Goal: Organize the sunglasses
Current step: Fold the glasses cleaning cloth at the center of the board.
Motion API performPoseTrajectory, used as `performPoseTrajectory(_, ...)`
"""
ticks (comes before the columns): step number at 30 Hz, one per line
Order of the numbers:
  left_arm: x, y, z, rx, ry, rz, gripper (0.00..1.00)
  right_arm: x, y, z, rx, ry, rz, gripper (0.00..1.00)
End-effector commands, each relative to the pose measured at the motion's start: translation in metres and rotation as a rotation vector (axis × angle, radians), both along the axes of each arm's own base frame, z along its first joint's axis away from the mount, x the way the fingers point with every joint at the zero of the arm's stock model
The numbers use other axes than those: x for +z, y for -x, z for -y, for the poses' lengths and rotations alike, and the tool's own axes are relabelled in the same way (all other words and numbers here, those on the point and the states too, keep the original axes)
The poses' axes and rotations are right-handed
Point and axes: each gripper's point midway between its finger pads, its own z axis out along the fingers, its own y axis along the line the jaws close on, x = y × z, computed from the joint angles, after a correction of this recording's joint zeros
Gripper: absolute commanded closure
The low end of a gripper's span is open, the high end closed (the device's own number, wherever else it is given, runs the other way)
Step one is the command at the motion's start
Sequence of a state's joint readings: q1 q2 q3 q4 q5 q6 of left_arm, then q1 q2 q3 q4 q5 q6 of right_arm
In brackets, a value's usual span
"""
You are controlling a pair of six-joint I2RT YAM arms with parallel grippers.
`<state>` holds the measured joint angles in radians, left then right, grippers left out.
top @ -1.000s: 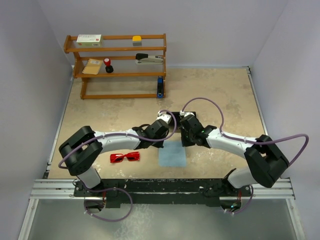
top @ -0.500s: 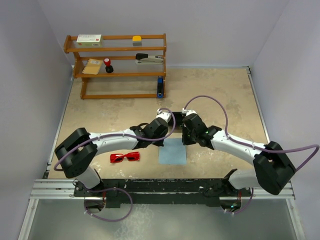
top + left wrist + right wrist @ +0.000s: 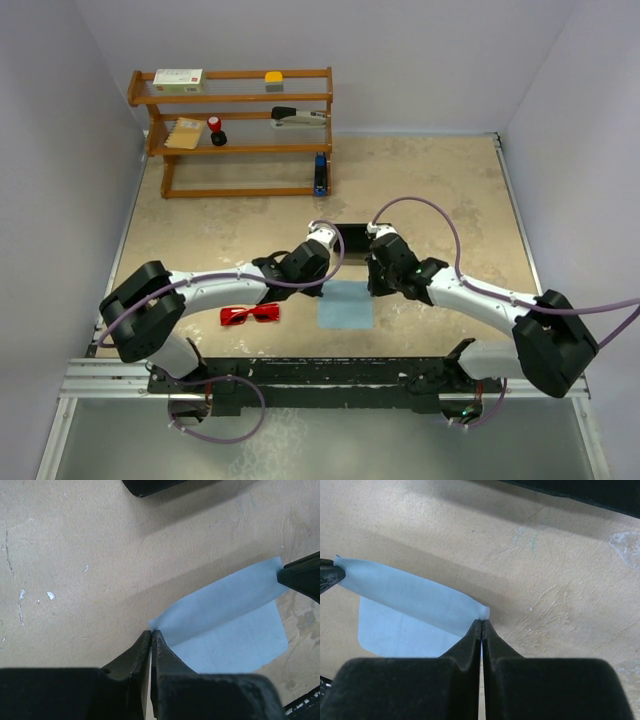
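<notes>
While both arms reach in from their bases at the near edge, the sunglasses [image 3: 250, 315] lie flat on the surface [image 3: 440, 190] nearest those bases, under the left arm's forearm, frame red, touched by neither gripper. Just right of them, a small gap between, is the light blue cloth [image 3: 345, 308], near edge flat on the surface. The left gripper [image 3: 320, 287] sits at the cloth's far left corner. The left wrist view shows that gripper [image 3: 151, 635] with its jaws pressed together and only the corner tip of the cloth [image 3: 225, 625] pinched between them. The right gripper [image 3: 376, 286] is at the far right corner. In its own wrist view the right gripper [image 3: 481, 622] is likewise closed tight on that corner of the cloth [image 3: 405, 600]. A crease runs across the cloth between the two corners, and the far strip looks raised off the surface, shadow beneath it. Each wrist view catches the other gripper's dark tip at the opposite corner. Just beyond the grippers lies the black case [image 3: 355, 238], on the surface, apart from the cloth. Farthest back, at the left, a wooden shelf rack [image 3: 235, 130] holds small items, including a white box and a stapler.
</notes>
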<state>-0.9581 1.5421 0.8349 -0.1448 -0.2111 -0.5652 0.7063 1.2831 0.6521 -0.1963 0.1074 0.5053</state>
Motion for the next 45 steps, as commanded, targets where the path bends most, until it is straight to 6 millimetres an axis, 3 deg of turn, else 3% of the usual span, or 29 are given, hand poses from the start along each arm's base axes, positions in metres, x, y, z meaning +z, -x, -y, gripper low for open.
performPoseTrajectory(1,0.017,0.0,0.011,-0.004,0.079,0.028,1.0,0.004,0.003,0.0,0.016,-0.02,0.011,1.0)
performPoseTrajectory(18,0.013,0.012,0.014,-0.019,0.088,0.022,1.0,0.002,0.018,-0.012,0.051,-0.015,0.016,1.0)
performPoseTrajectory(45,0.004,0.036,0.012,-0.014,0.105,0.006,1.0,-0.008,0.039,-0.01,0.056,-0.019,-0.01,1.0)
